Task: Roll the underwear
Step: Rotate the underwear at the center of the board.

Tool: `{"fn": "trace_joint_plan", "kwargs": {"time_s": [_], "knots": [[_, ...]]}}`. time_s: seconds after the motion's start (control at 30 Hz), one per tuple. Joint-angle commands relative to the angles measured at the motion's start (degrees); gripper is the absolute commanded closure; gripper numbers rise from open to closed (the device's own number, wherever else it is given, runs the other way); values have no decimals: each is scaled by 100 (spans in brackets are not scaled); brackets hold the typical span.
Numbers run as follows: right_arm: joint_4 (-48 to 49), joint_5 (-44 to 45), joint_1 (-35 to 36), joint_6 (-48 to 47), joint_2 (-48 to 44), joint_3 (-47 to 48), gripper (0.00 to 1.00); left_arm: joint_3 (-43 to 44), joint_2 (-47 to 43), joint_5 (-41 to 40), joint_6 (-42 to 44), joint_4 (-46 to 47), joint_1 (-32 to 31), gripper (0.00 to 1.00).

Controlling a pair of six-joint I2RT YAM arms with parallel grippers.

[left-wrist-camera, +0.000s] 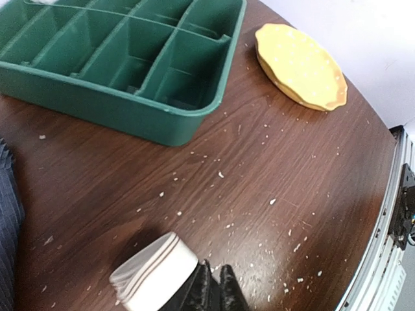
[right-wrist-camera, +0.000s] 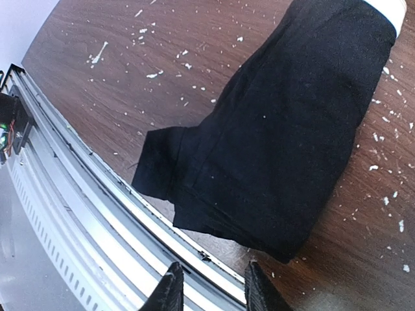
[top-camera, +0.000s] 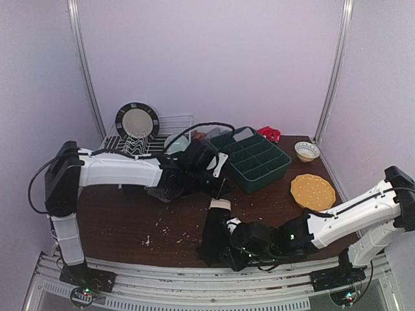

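Observation:
A black underwear lies folded into a long strip on the dark table, its white striped waistband at the far end. My left gripper is shut right beside that waistband, and nothing shows between its fingers. My right gripper is open over the near rail, just short of the strip's near end, with nothing between its fingers. A dark navy striped underwear shows at the left edge of the left wrist view. More underwear lies heaped under the left arm.
A green divided tray stands at the back centre. A yellow plate and a small bowl are on the right. A dish rack holding a plate stands back left. The metal rail runs along the near edge. White crumbs dot the table.

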Motion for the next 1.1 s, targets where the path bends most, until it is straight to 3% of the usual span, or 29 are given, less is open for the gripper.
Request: {"fn": "trace_joint_plan", "kwargs": {"time_s": [0.0, 0.43, 0.93, 1.07], "knots": [[283, 310, 108, 39, 277, -78, 68, 423, 684, 618, 273, -98, 52, 97], [-495, 812, -65, 45, 1190, 364, 72, -372, 1125, 784, 7, 450, 591, 100], [-1053, 949, -749, -236, -42, -367, 68, -2642, -397, 298, -921, 1426, 571, 100], [-971, 815, -350, -498, -548, -336, 58, -2723, -1088, 370, -905, 1127, 564, 62]]}}
